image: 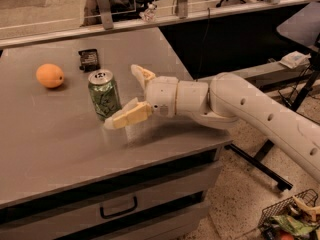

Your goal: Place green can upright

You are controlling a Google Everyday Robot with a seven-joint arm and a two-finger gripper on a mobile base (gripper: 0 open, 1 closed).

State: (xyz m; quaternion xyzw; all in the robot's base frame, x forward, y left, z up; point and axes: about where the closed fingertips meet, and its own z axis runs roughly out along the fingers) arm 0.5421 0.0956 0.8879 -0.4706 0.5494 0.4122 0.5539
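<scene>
The green can stands upright on the grey table, its silver top and pull tab facing up. My gripper is just right of it, open, with the near finger low beside the can's base and the far finger behind and to the right. The fingers are apart from the can and hold nothing. My white arm reaches in from the right.
An orange lies at the left of the table. A small flat black packet lies behind the can. A railing runs along the table's far edge. A drawer handle shows below the front edge. A wire basket sits on the floor at right.
</scene>
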